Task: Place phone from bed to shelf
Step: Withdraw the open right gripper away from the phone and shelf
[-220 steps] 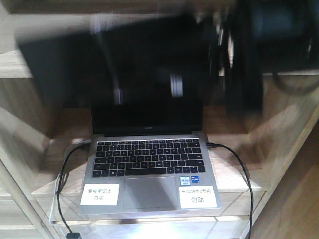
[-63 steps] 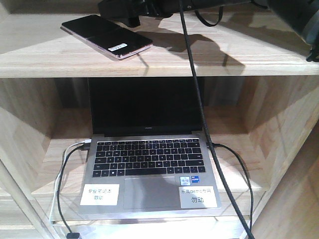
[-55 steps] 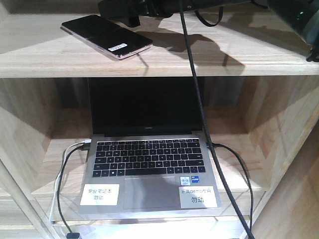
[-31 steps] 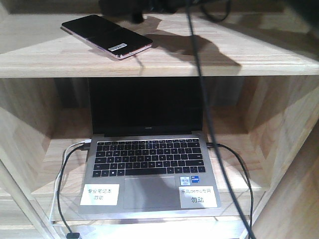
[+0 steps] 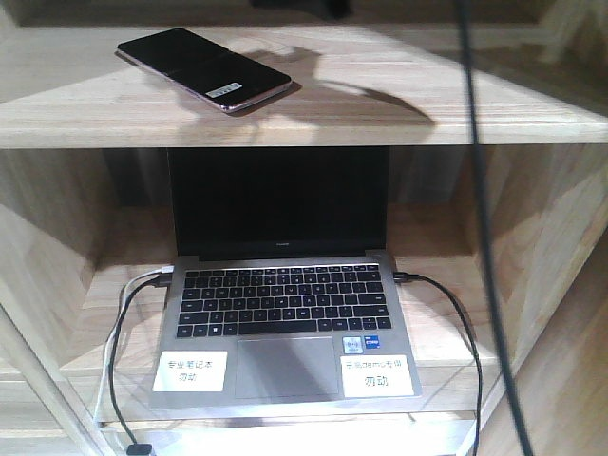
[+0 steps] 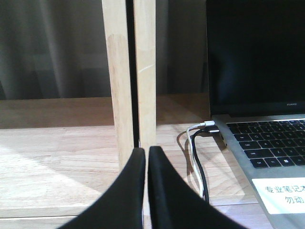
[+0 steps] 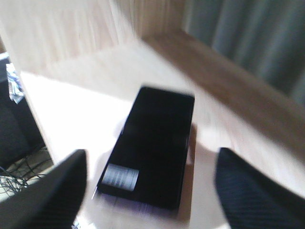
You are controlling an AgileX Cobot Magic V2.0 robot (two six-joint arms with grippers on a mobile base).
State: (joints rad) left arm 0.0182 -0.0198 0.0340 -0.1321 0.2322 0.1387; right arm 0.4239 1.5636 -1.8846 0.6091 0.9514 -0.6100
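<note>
The phone (image 5: 203, 69) lies flat on the left part of the upper shelf (image 5: 380, 104), set at a slant, its white sticker toward the front edge. Nothing touches it. In the right wrist view, which is blurred, the phone (image 7: 150, 145) sits on the pale board between the two dark fingers of the right gripper (image 7: 152, 191); the fingers stand wide apart, one at each lower corner of the picture, and hold nothing.

On the board below stands an open laptop (image 5: 285, 323) with a dark screen and two white labels by its trackpad. Cables (image 5: 119, 361) run from its left side down over the front edge, and another black cable (image 5: 451, 313) leaves its right side. A thick dark cable (image 5: 484, 237) hangs across the right of the front view.

In the left wrist view the left gripper (image 6: 146, 157) has its black fingers pressed together with nothing between them, pointed at a wooden upright (image 6: 131, 71) beside the laptop (image 6: 257, 95).
</note>
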